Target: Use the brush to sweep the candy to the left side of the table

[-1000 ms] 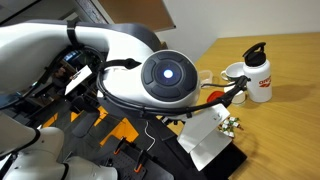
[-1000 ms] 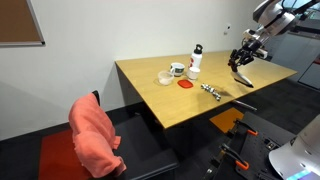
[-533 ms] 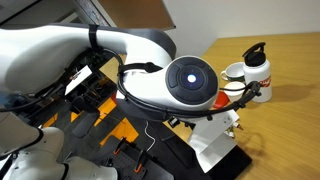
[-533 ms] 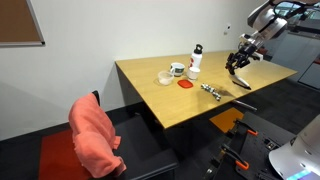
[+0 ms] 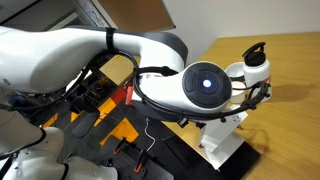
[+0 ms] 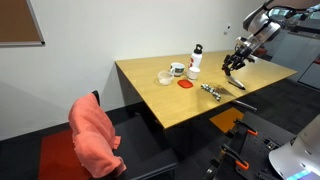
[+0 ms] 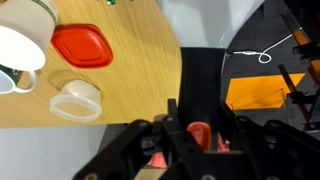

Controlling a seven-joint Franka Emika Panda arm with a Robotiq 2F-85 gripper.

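Your gripper (image 7: 198, 114) is clamped on the brush (image 7: 200, 133), with the red handle pinched between the fingers. In an exterior view the brush's pale part hangs below it, raised off the table (image 6: 150, 88). The candy (image 6: 211, 92) lies in a small cluster on the tabletop, near the red dish (image 6: 185, 84) and well apart from the brush.

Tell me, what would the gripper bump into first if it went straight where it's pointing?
The gripper would probably meet the table, close to its edge; the brush it holds would touch first. Depth is unclear, so it could slip past the edge.
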